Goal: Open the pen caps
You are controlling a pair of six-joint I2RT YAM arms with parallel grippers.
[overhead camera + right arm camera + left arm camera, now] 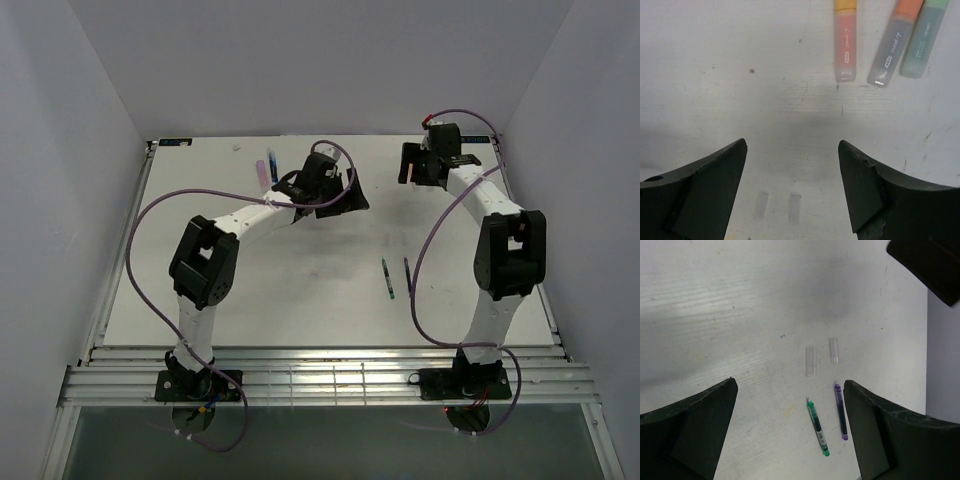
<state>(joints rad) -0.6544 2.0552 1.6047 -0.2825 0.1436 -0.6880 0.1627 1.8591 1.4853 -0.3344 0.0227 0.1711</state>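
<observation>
Your left claw [790, 384] hung released and empty, well apart from the green pen [817, 427]. The purple pen [841, 412] lay just beside the green pen, and 2 clear caps [811, 361] lay off, just past both tips. Bare worktop [715, 315] stretched wide on the green pen's open side; an edge ran on its purple side. Farther from the green pen, your right claw [792, 144] hung released, empty, near 3 markers [845, 40].

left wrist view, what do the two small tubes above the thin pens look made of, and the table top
The left tube and right tube look like clear, smooth plastic: the table top shows through them. It seems white, matte painted or laminated board, with faint grain lines and scuffs.
</observation>
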